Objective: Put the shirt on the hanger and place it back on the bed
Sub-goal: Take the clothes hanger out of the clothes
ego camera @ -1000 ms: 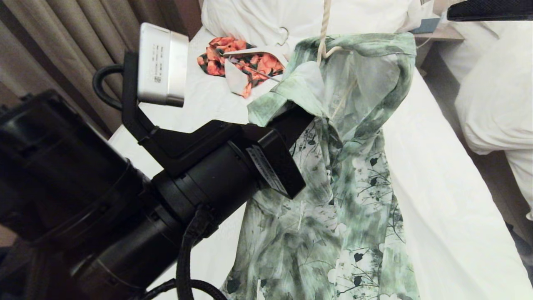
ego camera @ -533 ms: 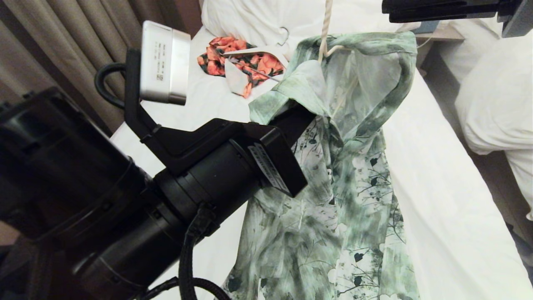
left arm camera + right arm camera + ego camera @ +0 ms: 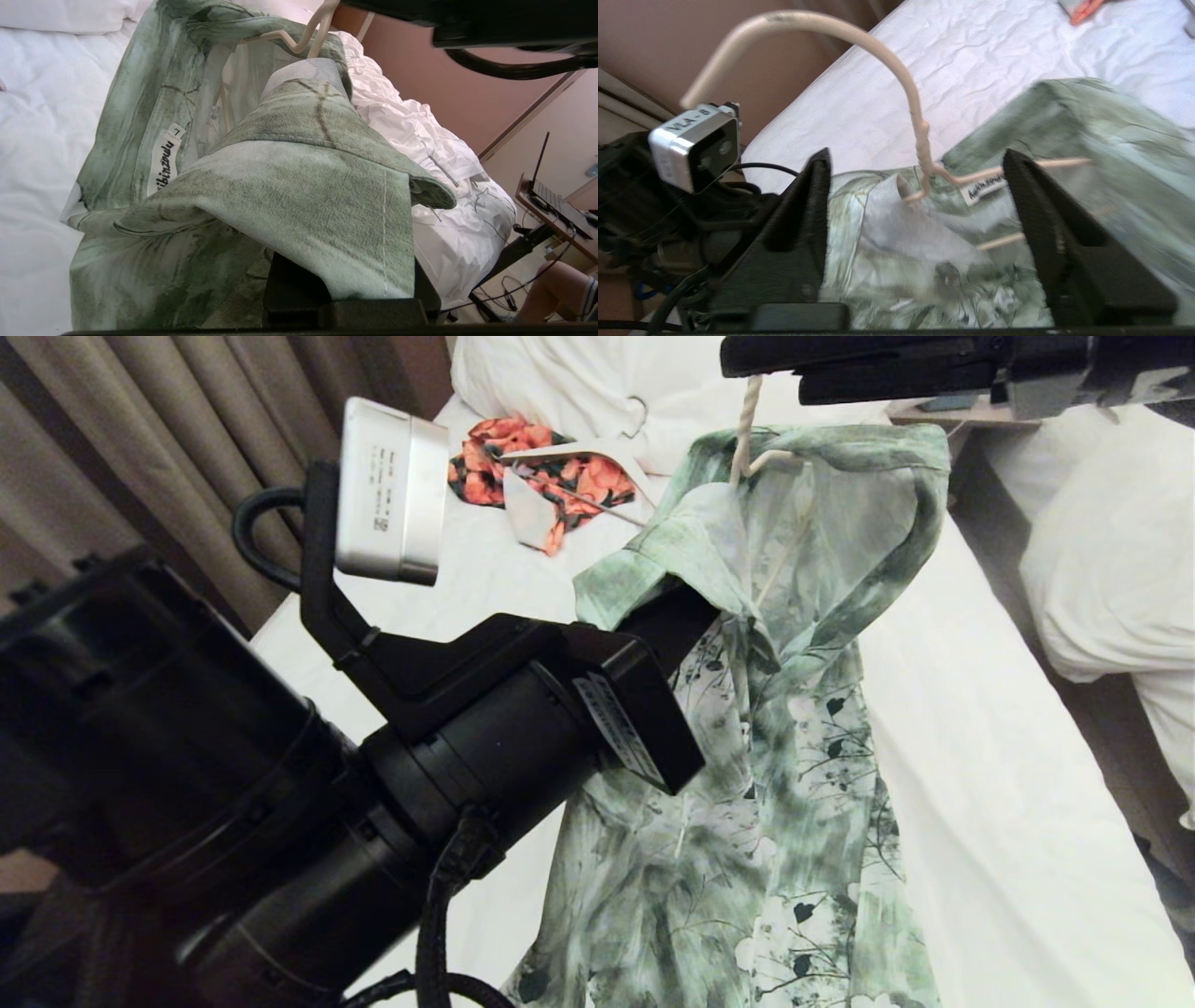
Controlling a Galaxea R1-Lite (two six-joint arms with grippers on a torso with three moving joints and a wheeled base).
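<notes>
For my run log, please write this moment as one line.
left gripper: shut on shirt collar | right gripper: open, around hanger neck | shirt: on hanger, above bed

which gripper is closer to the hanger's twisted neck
Right. The right gripper is open with its fingers either side of the hanger neck. The left gripper is lower, shut on the shirt collar.
</notes>
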